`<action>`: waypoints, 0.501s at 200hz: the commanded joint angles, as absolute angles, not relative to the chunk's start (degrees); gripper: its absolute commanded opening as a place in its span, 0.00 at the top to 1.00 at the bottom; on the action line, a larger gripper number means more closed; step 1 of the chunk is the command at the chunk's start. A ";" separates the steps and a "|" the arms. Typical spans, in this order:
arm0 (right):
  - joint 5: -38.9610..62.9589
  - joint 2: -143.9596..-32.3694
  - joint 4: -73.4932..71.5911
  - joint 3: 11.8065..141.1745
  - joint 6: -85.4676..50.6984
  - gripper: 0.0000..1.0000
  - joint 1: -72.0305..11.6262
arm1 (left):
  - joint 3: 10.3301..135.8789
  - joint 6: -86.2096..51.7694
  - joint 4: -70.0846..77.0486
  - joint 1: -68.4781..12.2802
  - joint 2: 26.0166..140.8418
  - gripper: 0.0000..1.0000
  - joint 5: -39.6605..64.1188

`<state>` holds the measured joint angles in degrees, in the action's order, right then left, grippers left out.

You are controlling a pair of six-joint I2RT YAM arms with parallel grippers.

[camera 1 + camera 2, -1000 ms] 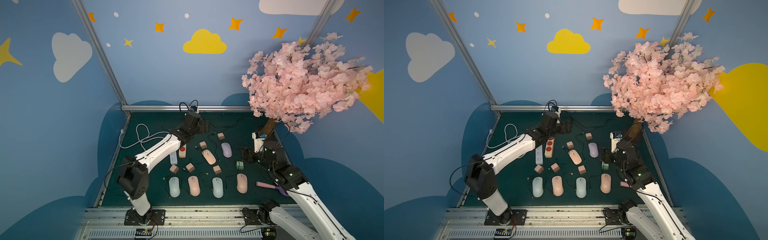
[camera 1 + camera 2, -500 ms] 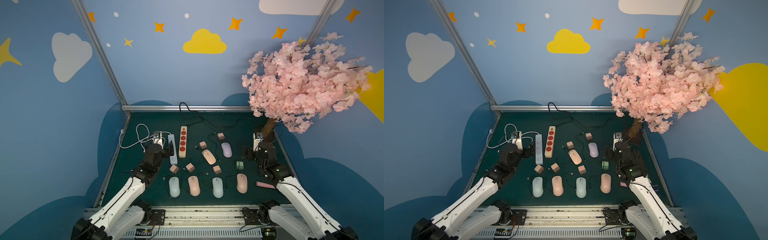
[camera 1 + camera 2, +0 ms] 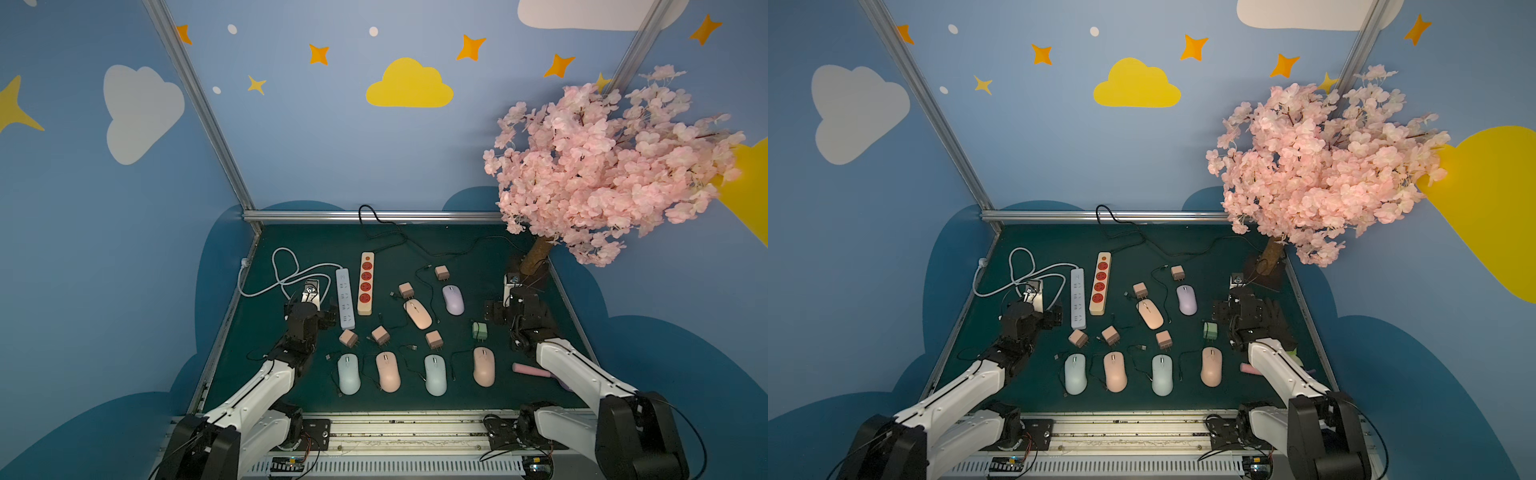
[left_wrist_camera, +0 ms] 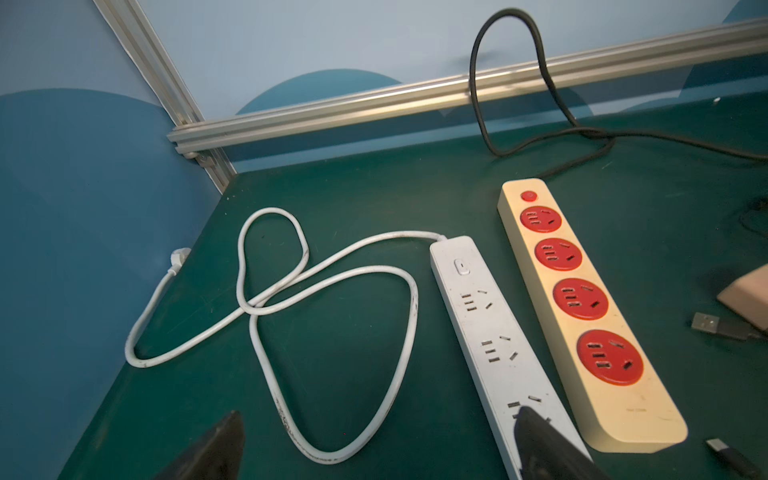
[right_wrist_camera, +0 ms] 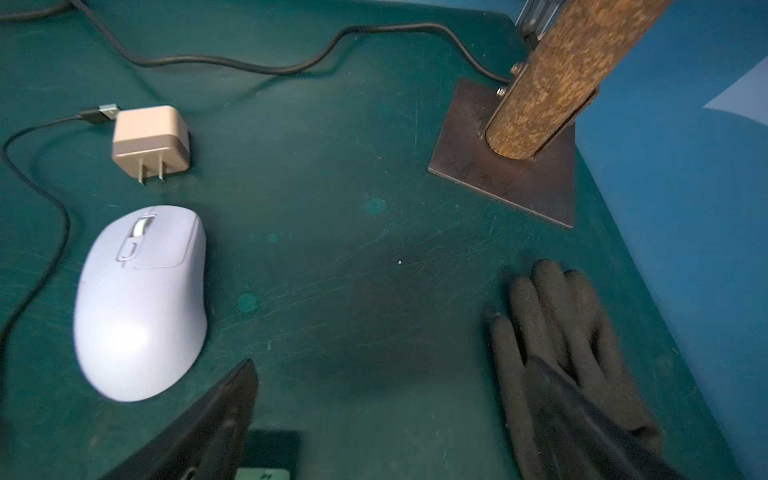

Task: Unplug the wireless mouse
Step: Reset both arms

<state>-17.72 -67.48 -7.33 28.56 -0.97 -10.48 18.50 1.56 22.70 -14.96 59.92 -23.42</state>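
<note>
left hand: fingers spread wide, holding nothing. One fingertip sits over the near end of the white power strip; can't tell if it touches. white cable loops ahead, between the fingers.
right hand: also spread wide, empty. lilac mouse lies just outside one finger, untouched; pink charger sits beyond it. black glove lies under the opposite finger.
left arm and right arm reach forward, low over the tabletop. Bare tabletop ahead of right hand up to the tree's base plate.
</note>
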 commanded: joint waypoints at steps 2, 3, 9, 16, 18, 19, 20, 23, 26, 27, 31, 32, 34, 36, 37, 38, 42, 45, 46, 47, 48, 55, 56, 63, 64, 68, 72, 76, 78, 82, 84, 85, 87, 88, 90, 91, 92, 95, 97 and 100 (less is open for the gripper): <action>-15.12 -70.86 -16.94 27.58 -0.07 0.01 -8.34 | 16.36 3.67 36.23 -13.73 64.63 0.00 -19.41; -14.99 -71.03 -17.17 27.55 -0.12 0.01 -8.26 | 16.22 3.77 36.83 -13.63 64.88 0.00 -19.28; -14.39 -71.96 -18.47 27.34 0.02 0.01 -7.73 | 15.61 4.03 39.67 -13.24 66.49 0.00 -18.28; -13.78 -73.15 -19.91 27.01 0.43 0.01 -7.27 | 15.09 4.13 42.41 -12.57 68.43 0.00 -17.28; -13.70 -73.27 -20.02 27.00 0.52 0.01 -7.28 | 15.11 4.13 42.97 -12.35 69.10 0.00 -17.17; -13.57 -73.42 -20.16 27.03 0.57 0.01 -7.20 | 15.07 4.09 43.28 -12.28 69.40 0.00 -17.02; -13.55 -73.58 -20.28 27.01 0.64 0.01 -7.12 | 15.05 4.06 43.61 -12.16 69.63 0.00 -16.91; -13.31 -73.91 -20.71 26.99 0.73 0.02 -6.92 | 14.97 3.97 44.41 -11.95 70.57 0.00 -16.64; -13.13 -74.23 -21.07 26.98 0.74 0.02 -6.72 | 14.94 3.88 45.15 -11.69 71.49 0.00 -16.39; -12.98 -74.34 -21.17 26.98 0.72 0.01 -6.61 | 14.94 3.83 45.51 -11.60 71.73 0.00 -16.33; -12.49 -74.71 -21.60 26.91 0.81 0.01 -6.33 | 14.94 3.72 46.62 -11.17 72.91 0.00 -15.97; -12.31 -74.75 -21.57 26.95 0.85 0.01 -6.20 | 14.85 3.66 47.00 -11.03 73.24 0.00 -15.85; -11.88 -74.87 -21.30 27.12 0.89 0.01 -5.97 | 14.83 3.71 47.89 -10.87 73.92 0.00 -15.61; -11.56 -74.88 -21.10 27.30 0.95 0.01 -5.80 | 14.89 3.80 48.91 -10.71 74.47 0.00 -15.44; -11.41 -74.92 -21.01 27.36 1.00 0.01 -5.76 | 14.92 3.92 49.28 -10.67 74.81 0.00 -15.41; -11.24 -74.95 -20.96 27.39 1.03 0.01 -5.69 | 14.93 4.03 49.56 -10.65 75.11 0.00 -15.40; -11.03 -74.97 -20.86 27.59 1.06 0.02 -5.51 | 14.94 4.29 50.61 -10.48 75.78 0.00 -14.74; -10.72 -75.04 -20.82 27.75 1.30 0.02 -5.38 | 15.06 4.66 50.91 -10.28 76.22 0.00 -14.07; -10.55 -75.05 -20.83 27.80 1.44 0.01 -5.32 | 15.22 4.75 50.94 -10.24 76.39 0.00 -13.98; -10.41 -75.05 -20.83 27.88 1.56 0.02 -5.30 | 15.35 4.83 50.96 -10.17 76.56 0.00 -13.89; -10.30 -75.01 -20.83 27.96 1.70 0.01 -5.24 | 15.49 4.88 50.84 -10.10 76.69 0.00 -13.89; -9.08 -75.10 -20.87 28.21 2.78 0.02 -4.92 | 16.34 5.16 50.36 -9.71 77.53 0.00 -14.11; -8.93 -75.08 -20.94 28.25 2.93 0.02 -4.83 | 16.39 5.17 50.32 -9.60 77.66 0.00 -14.08; -8.00 -75.46 -21.67 28.21 3.35 0.01 -4.50 | 16.76 5.44 50.84 -9.05 78.37 0.00 -13.77; -7.91 -75.48 -21.73 28.21 3.39 0.01 -4.49 | 16.77 5.45 51.04 -8.92 78.52 0.00 -13.70; -7.45 -75.76 -22.24 28.30 3.63 0.01 -4.29 | 16.86 5.43 51.38 -8.48 78.97 0.00 -13.50; -6.90 -76.00 -22.88 28.38 3.87 0.01 -4.18 | 16.96 5.13 51.83 -7.98 79.58 0.00 -13.26; -6.38 -76.39 -23.25 28.37 3.85 0.01 -3.96 | 17.02 4.75 52.40 -7.40 80.27 0.00 -12.93; -6.05 -76.49 -23.19 28.49 3.77 0.01 -3.85 | 17.00 4.51 52.78 -7.01 80.73 0.00 -12.70; -5.20 -76.80 -22.59 28.98 3.67 0.01 -3.59 | 16.92 4.17 53.79 -6.27 81.63 0.00 -12.04; -4.81 -76.92 -22.28 29.17 3.62 0.01 -3.49 | 16.93 3.90 54.38 -5.96 82.13 0.00 -11.69; -4.65 -77.00 -22.17 29.31 3.61 0.01 -3.41 | 16.95 3.75 54.66 -5.75 82.46 0.00 -11.47; -4.26 -77.15 -22.07 29.45 3.63 0.01 -3.36 | 16.94 3.53 55.19 -5.41 82.93 0.00 -11.13; -4.11 -77.20 -22.02 29.54 3.62 0.01 -3.31 | 16.95 3.44 55.50 -5.34 83.17 0.00 -10.97; -3.84 -77.35 -22.12 29.66 3.47 0.01 -3.20 | 16.96 3.21 56.02 -4.94 83.77 0.00 -10.70; -3.68 -77.44 -22.09 29.73 3.50 0.02 -3.18 | 16.96 3.10 56.22 -4.80 84.03 0.00 -10.58; -3.51 -77.52 -22.07 29.76 3.42 0.02 -3.13 | 16.92 3.00 56.54 -4.73 84.24 0.00 -10.43; -2.94 -77.74 -22.16 29.91 3.36 0.01 -2.99 | 16.96 2.58 57.10 -4.25 85.09 0.00 -10.07; -2.54 -77.84 -22.22 30.04 3.30 0.01 -2.86 | 16.92 2.32 57.50 -3.94 85.68 0.00 -9.81; -1.97 -77.93 -22.23 30.13 3.18 0.01 -2.74 | 17.01 1.96 58.03 -3.57 86.36 0.00 -9.43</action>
<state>-7.66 -76.36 -20.45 28.05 2.63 -3.79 16.21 4.01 50.19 -6.50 81.95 -13.54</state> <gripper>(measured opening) 0.985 0.999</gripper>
